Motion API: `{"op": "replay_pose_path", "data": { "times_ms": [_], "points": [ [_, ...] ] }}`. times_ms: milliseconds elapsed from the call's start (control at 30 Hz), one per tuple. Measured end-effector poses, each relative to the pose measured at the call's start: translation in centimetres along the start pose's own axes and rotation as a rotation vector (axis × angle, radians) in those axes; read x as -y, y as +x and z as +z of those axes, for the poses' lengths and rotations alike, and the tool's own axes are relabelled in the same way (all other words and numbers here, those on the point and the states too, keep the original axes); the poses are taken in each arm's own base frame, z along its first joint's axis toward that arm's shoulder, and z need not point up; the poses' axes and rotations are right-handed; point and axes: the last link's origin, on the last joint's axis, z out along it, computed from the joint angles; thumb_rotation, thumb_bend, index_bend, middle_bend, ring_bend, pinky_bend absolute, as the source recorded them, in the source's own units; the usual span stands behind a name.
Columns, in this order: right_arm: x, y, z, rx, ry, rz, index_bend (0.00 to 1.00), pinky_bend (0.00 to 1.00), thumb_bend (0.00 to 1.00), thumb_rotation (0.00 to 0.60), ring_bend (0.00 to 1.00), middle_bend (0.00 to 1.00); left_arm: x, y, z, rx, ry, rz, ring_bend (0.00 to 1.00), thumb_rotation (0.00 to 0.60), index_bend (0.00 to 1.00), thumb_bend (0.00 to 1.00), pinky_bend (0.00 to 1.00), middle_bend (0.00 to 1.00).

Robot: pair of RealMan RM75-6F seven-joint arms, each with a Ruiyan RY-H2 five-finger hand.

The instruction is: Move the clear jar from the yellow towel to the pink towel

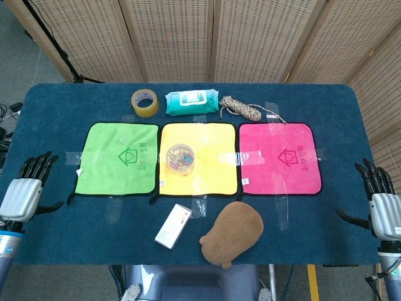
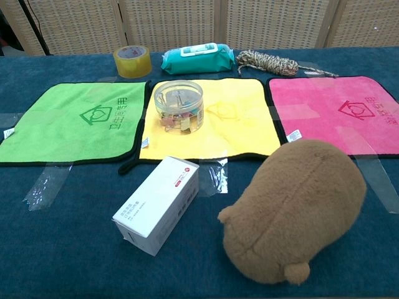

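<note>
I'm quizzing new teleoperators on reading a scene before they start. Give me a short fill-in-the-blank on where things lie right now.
1. The clear jar stands on the ____ towel.
2. The pink towel lies on the jar's ____ side in the head view.
3. The white box lies on the table to the left of the brown ____ toy.
4. The left hand and right hand hold ____.

Missing words: yellow; right; plush; nothing

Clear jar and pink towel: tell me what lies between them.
Only bare yellow towel and its taped edge separate the clear jar from the pink towel, shown in the head view.
</note>
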Motion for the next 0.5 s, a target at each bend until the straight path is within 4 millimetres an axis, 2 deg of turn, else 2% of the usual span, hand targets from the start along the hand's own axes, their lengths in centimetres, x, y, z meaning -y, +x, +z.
{"op": "replay_pose_path", "data": {
  "times_ms": [200, 333, 500],
  "points": [
    [0.3, -0.3, 0.3, 0.015, 0.015, -0.012, 0.0, 0.0, 0.0, 0.6, 0.0, 0.0, 0.0, 0.0, 0.2, 0.0, 0.004, 0.016, 0.0, 0.6, 0.0, 0.0, 0.0, 0.0],
    [1.1, -0.8, 1.4, 0.048, 0.048, -0.012, 0.0, 0.0, 0.0, 0.6, 0.0, 0.0, 0.1, 0.2, 0.2, -0.01, 0.013, 0.01, 0.0, 0.6, 0.0, 0.0, 0.0, 0.0],
    [4.2, -1.5, 4.4, 0.14, 0.158, 0.012, 0.0, 0.0, 0.0, 0.6, 0.0, 0.0, 0.2, 0.5, 0.2, -0.012, 0.015, 0.006, 0.0, 0.6, 0.0, 0.0, 0.0, 0.0]
  ]
}}
